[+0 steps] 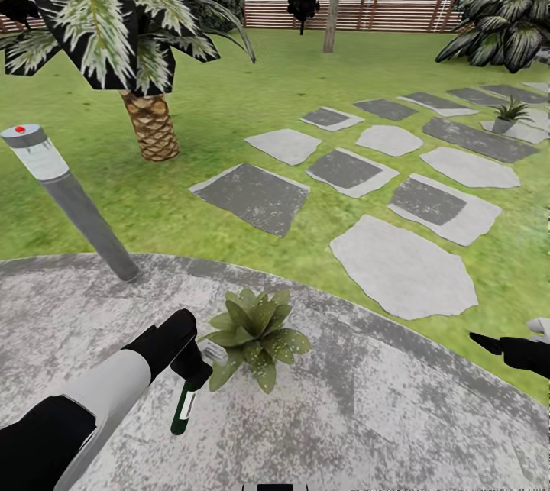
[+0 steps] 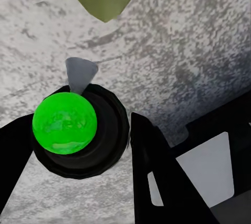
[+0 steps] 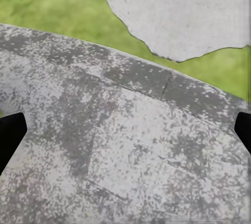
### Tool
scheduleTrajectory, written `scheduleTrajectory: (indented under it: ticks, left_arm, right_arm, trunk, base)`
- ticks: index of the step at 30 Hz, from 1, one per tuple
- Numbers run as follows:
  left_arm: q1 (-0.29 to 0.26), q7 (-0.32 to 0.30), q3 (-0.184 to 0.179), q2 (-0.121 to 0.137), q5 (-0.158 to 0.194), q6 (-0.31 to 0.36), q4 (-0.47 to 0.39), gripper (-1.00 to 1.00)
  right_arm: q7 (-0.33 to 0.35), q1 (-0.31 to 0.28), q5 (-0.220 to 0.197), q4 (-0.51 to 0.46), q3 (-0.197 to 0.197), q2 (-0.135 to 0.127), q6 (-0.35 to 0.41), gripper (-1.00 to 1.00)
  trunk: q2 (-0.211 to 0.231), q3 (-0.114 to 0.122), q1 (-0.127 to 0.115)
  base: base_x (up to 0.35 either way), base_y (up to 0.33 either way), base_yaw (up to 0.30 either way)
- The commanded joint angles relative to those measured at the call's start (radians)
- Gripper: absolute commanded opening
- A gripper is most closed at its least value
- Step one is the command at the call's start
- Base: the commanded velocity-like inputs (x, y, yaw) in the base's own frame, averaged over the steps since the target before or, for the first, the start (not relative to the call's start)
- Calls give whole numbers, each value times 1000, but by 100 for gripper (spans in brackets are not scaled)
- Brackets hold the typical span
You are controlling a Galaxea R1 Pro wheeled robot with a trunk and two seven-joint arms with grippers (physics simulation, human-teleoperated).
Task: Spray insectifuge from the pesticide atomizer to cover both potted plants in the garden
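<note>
Left tool [image 1: 191,369]: clamped on the atomizer [image 1: 183,408], holding it just above the patio [image 1: 367,415], the bottle hanging down beside the near plant [image 1: 256,334].
Atomizer, left wrist view: round dark body [image 2: 99,135] between the two black fingers [image 2: 157,177], a bright green disc on its end, a grey cone pointing toward a leaf tip.
Right tool [image 1: 496,344]: low over the patio's right edge, fingertips [image 3: 10,130] spread wide apart with bare paving between them.
Near plant: on the patio, toward its lawn-side edge.
Far plant [image 1: 508,115]: in a grey pot among the stepping stones [image 1: 401,266], well apart.
Lamp post [image 1: 69,201]: at the patio's left edge.
</note>
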Motion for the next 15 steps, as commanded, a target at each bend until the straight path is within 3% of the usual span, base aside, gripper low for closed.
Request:
scheduleTrajectory:
  ticks: [1, 9, 15]
  left_arm:
    - [0, -10, -3, 1, -10, 2, -2, -100]
    - [15, -10, -3, 2, -10, 0, -2, -100]
    - [25, -10, -2, 19, -9, -1, -2, -100]
  right_arm:
    - [10, -1, 9, -1, -1, 0, 5, 100]
    - [10, -1, 10, -1, -1, 0, 5, 100]
    - [10, -1, 9, -2, -1, 0, 5, 100]
  trunk:
    - [0, -1, 0]
    - [0, -1, 0]
    - [0, -1, 0]
  base:
    - [0, 17, -77]
    - [0, 3, -15]
    - [0, 49, -1]
